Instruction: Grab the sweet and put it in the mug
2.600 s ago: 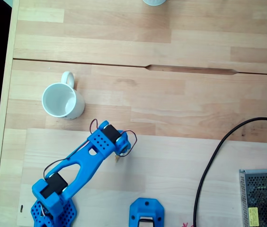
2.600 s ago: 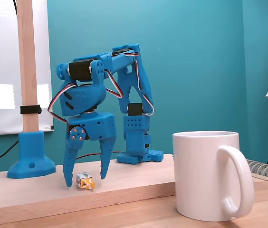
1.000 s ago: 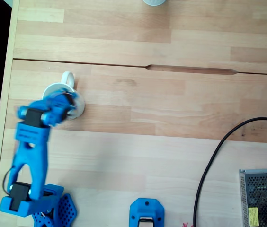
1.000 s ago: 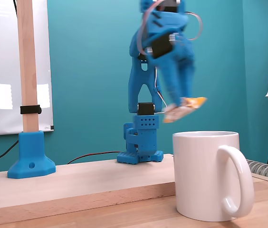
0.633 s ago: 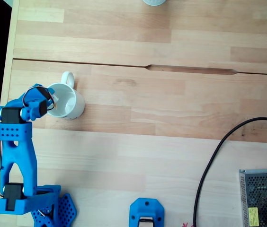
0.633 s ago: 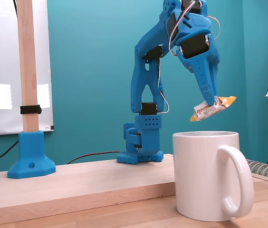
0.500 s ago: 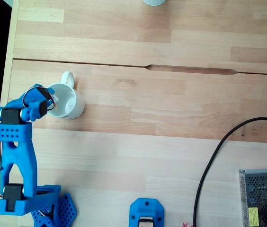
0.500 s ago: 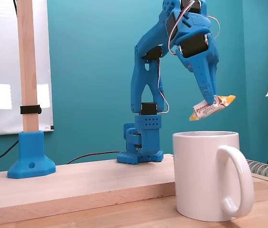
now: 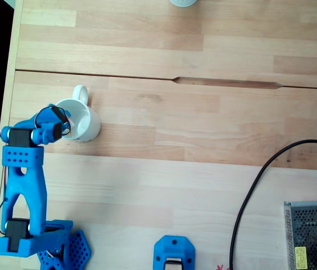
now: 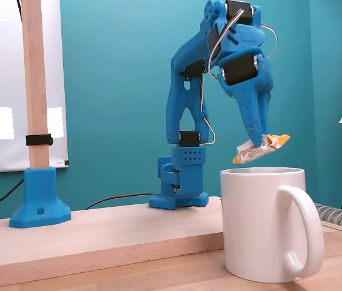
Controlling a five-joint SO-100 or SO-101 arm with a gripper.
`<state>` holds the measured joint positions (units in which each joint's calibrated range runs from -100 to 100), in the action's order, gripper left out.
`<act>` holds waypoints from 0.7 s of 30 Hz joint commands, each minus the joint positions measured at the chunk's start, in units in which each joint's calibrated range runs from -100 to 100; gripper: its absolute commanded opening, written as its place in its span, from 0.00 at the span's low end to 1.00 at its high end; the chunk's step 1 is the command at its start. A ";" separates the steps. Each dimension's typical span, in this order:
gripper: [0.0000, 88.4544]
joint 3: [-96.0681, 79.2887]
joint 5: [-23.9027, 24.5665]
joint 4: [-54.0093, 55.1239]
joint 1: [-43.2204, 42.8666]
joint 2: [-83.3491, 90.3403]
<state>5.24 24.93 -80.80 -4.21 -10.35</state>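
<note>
The claw [image 10: 259, 143] is clamped on the sweet [image 10: 261, 148], which hangs tilted just above the rim of the white mug [image 10: 268, 224] without touching it. In the top-down fixed view, the blue arm [image 9: 22, 185] reaches over the mug [image 9: 82, 121] and covers part of its opening; the handle points toward the top of that view. A black cable [image 9: 262, 180] and a metal mesh box [image 9: 311, 233] lie well apart at right. A blue mount [image 9: 173, 254] sits at the bottom edge, and a wooden post [image 10: 33, 85] stands in a blue base [image 10: 40, 206] left of the arm.
</note>
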 commanded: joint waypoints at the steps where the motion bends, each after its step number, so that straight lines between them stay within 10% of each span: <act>1: 0.06 0.46 -0.05 -0.33 0.94 3.99; 13: 0.34 0.64 -0.59 -0.25 0.80 4.33; 21: 0.16 -0.52 -0.63 -0.25 0.65 12.59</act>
<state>4.89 24.40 -80.80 -3.77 -4.18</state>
